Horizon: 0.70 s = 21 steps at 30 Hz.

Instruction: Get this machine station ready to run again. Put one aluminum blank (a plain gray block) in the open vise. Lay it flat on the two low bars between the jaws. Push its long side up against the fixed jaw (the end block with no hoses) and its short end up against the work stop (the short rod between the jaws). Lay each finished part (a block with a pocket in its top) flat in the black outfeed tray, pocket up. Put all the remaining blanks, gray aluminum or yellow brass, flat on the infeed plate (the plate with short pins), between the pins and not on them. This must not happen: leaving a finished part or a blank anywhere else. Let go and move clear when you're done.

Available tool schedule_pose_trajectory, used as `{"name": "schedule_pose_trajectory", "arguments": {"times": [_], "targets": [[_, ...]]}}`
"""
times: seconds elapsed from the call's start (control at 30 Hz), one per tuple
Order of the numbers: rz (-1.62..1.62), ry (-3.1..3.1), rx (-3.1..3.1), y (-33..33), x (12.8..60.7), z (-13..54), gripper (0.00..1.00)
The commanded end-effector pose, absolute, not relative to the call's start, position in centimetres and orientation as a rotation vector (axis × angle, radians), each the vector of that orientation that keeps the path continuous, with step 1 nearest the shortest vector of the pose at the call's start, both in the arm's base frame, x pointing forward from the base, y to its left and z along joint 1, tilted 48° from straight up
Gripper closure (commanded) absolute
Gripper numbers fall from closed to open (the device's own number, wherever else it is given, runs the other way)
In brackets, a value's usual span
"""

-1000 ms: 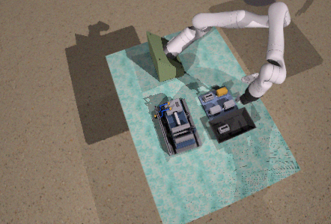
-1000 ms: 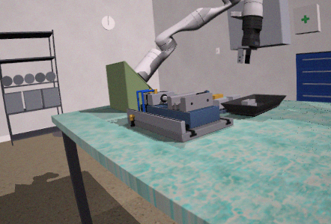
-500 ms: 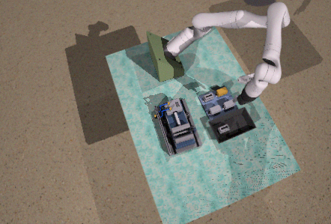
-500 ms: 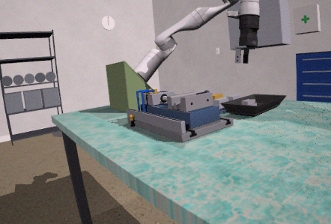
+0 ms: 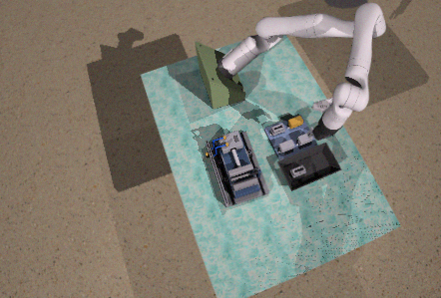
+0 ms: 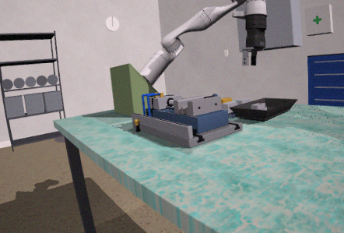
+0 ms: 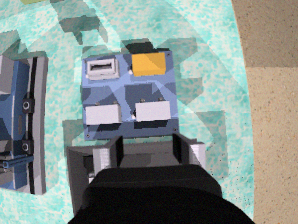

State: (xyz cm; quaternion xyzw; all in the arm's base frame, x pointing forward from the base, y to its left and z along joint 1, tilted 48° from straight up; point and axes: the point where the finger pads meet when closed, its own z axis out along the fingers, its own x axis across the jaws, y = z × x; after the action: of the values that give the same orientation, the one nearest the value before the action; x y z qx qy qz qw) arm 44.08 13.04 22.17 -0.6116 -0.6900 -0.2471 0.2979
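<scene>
My gripper [image 6: 249, 58] is open and empty. It hangs high above the near edge of the blue infeed plate [image 7: 129, 96], where the plate meets the black outfeed tray [image 5: 309, 166]. On the plate lie a yellow brass blank [image 7: 148, 64], a pocketed finished part [image 7: 101, 68] and two plain gray blanks [image 7: 103, 115] [image 7: 152, 111]. My fingers frame the tray's edge just below the right gray blank. Another finished part [image 5: 298, 170] lies pocket up in the tray. The vise [image 5: 236, 166] stands to the left; I cannot tell what lies between its jaws.
A green wedge-shaped block [image 5: 217, 77] stands at the back of the table by the arm's base. The vise's blue hoses [image 6: 147, 103] rise at its far end. The table's right edge [image 7: 246, 129] runs close to the plate.
</scene>
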Motion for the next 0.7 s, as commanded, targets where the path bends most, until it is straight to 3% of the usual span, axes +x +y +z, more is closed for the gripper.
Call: {"name": "schedule_pose_trajectory", "arguments": {"times": [0.0,0.67], "targets": [[-0.671,-1.830,-1.628,12.65,44.22,21.88,0.00],[-0.703,-1.802,-1.646,11.66,44.20,21.03,0.00]]}}
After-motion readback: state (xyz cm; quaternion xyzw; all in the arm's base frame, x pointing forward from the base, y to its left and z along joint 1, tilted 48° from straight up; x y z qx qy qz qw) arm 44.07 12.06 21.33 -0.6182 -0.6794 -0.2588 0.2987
